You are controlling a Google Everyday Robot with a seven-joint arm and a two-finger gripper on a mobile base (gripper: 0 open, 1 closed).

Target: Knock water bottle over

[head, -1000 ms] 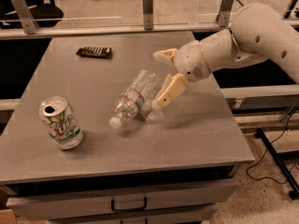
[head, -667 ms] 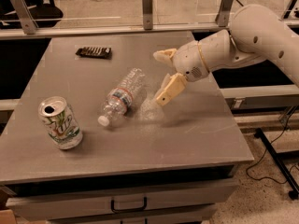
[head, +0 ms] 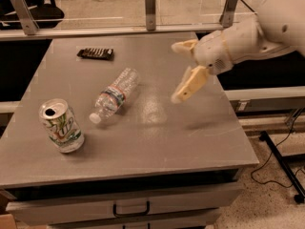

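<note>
The water bottle (head: pixel 114 96) lies on its side on the grey table (head: pixel 157 137), left of centre, with its white cap toward the front left and its label band around the middle. My gripper (head: pixel 177 73) hangs above the table's right half, well to the right of the bottle and not touching it. Its two cream fingers (head: pixel 189 84) are spread apart and hold nothing.
A white-and-green soda can (head: pixel 61 125) stands upright at the front left. A dark flat packet (head: pixel 96 53) lies at the back left. A rail with posts (head: pixel 150 4) runs along the far edge. Drawers (head: pixel 131 207) sit below the front edge.
The bottle has rolled left and settled on its side with its cap toward the front left. My gripper has lifted slightly and drawn away to the right.
</note>
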